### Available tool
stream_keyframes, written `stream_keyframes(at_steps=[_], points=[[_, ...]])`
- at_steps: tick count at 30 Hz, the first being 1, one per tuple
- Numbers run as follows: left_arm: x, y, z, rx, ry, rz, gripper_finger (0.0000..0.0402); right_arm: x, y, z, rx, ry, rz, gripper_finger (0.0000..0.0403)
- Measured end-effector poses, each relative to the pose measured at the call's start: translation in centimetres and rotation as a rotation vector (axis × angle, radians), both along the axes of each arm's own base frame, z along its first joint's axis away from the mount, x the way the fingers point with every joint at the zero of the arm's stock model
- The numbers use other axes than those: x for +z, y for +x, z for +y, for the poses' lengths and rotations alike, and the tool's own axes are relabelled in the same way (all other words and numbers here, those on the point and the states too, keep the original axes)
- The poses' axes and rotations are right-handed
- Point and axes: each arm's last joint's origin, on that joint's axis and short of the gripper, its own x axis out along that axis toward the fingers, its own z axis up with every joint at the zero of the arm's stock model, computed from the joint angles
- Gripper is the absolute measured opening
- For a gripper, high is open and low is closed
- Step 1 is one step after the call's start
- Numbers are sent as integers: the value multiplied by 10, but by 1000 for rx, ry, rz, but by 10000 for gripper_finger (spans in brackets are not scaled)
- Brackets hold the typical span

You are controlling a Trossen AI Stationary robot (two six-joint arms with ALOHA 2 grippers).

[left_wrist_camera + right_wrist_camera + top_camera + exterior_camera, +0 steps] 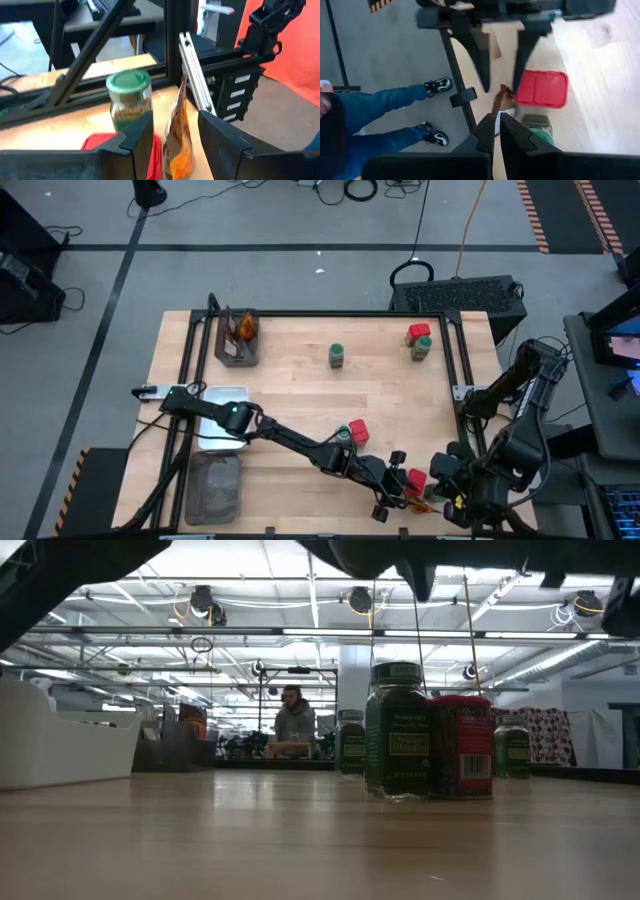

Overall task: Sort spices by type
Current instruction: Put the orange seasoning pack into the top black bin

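Observation:
A brown-orange sachet [176, 131] stands on edge near the table's near right corner, next to a red packet [100, 142] and a green-lidded jar [130, 97]. My left gripper [175, 145] is open and reaches level toward the right rail, one finger on each side of the sachet [502, 98]; I cannot tell whether either finger touches it. My right gripper [498, 131] is shut and hovers above the same spot, pointing down. In the high view the left gripper [402, 492] is beside the red packet [415, 477].
Another jar and red packet [358, 430] stand mid-table near the left arm. A lone jar [337, 356] and a jar-and-packet pair [419, 340] stand farther back. Sachets stand in a grey tray [236, 352] at the far left corner, near a white bin [222, 442]. A person's legs [395, 105] stand by the table.

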Motion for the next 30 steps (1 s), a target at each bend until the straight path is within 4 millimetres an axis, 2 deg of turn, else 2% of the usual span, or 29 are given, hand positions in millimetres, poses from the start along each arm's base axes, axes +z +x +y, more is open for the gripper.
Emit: stream_keyframes(at_steps=[25, 30], points=[[0, 1, 0, 8, -21, -35, 159, 0, 12, -7, 16, -28, -28, 8], [-14, 8, -3, -16, -77, -34, 159, 0, 15, -9, 22, -34, -31, 8]])
